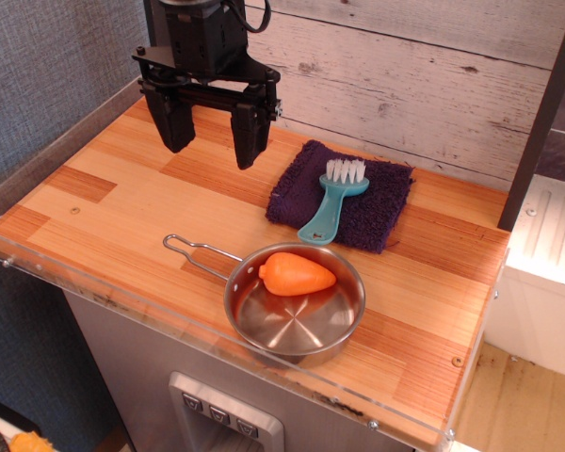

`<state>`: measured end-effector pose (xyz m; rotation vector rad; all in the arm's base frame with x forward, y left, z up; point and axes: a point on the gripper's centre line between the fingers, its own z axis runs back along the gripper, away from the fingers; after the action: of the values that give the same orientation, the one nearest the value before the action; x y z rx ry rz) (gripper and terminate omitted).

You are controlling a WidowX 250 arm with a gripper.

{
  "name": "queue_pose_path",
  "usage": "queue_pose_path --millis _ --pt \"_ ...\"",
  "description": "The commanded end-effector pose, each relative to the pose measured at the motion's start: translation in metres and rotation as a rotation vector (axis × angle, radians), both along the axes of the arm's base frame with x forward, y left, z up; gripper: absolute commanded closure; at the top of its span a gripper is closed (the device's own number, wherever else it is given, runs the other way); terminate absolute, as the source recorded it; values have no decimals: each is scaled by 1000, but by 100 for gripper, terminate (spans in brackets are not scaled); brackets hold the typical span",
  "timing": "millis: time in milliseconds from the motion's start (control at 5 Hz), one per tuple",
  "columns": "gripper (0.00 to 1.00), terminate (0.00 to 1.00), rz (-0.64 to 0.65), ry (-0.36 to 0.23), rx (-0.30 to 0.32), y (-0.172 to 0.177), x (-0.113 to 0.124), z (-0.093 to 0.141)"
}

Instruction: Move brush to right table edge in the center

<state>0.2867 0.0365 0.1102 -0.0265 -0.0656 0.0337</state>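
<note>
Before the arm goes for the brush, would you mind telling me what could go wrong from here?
1. The brush lies on the purple cloth; the open gripper might pinch or drag cloth along with it.
2. The pan with the orange carrot toy sits just in front of the brush handle, so a low approach could knock it.
3. The table has only a low clear edging; released too far right, the brush might slide off.
</note>
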Motion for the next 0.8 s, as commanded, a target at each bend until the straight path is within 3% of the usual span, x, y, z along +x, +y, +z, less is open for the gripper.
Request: queue_pose_path --millis 0,600 --pt "0 0 0 0 0 0 0 0" --pt "0 0 24 -33 35 -58 56 -39"
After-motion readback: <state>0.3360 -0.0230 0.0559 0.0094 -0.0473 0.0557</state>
